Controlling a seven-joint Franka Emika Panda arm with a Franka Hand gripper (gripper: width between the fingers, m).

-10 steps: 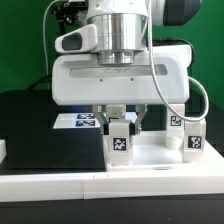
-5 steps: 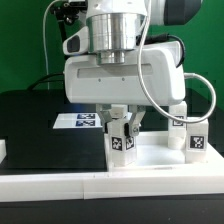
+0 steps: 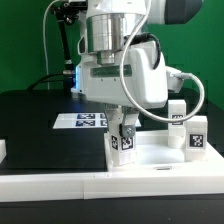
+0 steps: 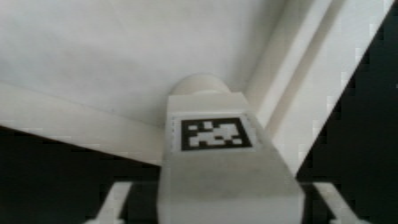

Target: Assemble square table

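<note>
The white square table slab [image 3: 160, 157] lies at the front of the black worktop. A white leg post [image 3: 122, 143] with a tag stands upright at the slab's near corner on the exterior view's left. My gripper [image 3: 122, 130] hangs straight above it, with one finger on each side of the post. In the wrist view the post [image 4: 217, 150] fills the middle over the slab [image 4: 107, 70]. The gripper is closed on the post. Two more leg posts [image 3: 197, 137] stand on the slab's right side.
The marker board [image 3: 85, 121] lies on the worktop behind the slab, toward the exterior view's left. A small white part [image 3: 3, 150] sits at the far left edge. A long white ledge [image 3: 60, 185] runs along the front of the worktop.
My hand has turned about its vertical axis above the post. The post has turned with it.
</note>
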